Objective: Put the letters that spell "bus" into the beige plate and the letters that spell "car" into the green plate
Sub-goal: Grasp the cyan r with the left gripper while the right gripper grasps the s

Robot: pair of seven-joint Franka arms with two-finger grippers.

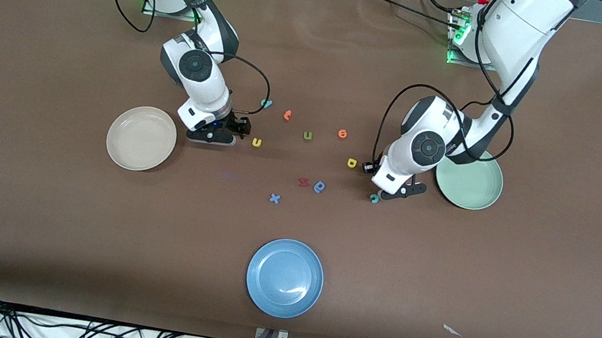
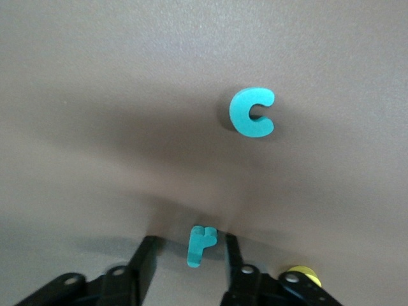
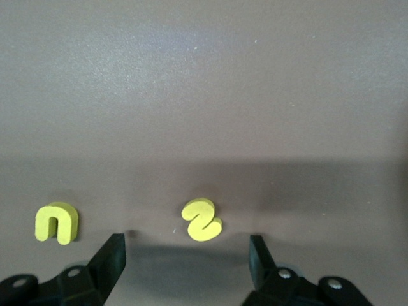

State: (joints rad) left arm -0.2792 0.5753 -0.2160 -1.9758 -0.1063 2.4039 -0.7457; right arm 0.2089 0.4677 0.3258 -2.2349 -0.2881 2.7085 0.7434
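My left gripper [image 1: 401, 191] [image 2: 189, 252] is low over the table beside the green plate [image 1: 468, 184], open, its fingers either side of the blue-teal "r" [image 2: 203, 237] with a gap on one side. The teal "c" [image 2: 252, 113] [image 1: 374, 198] lies just ahead of it. The yellow "a" [image 1: 352, 163] is close by. My right gripper [image 1: 217, 136] [image 3: 186, 250] is low beside the beige plate [image 1: 141, 138], open, with the yellow "s" [image 3: 202, 220] just off its fingertips and the yellow "u" [image 3: 56, 223] [image 1: 256, 142] beside it. The teal "b" [image 1: 266, 104] lies farther from the front camera.
Other letters lie mid-table: an orange one [image 1: 287, 114], an olive "u" [image 1: 307, 136], an orange "e" [image 1: 342, 133], a red one [image 1: 303, 182], a blue round-bowled one [image 1: 320, 186] and a blue "x" [image 1: 274, 198]. A blue plate [image 1: 285, 277] sits nearest the front camera.
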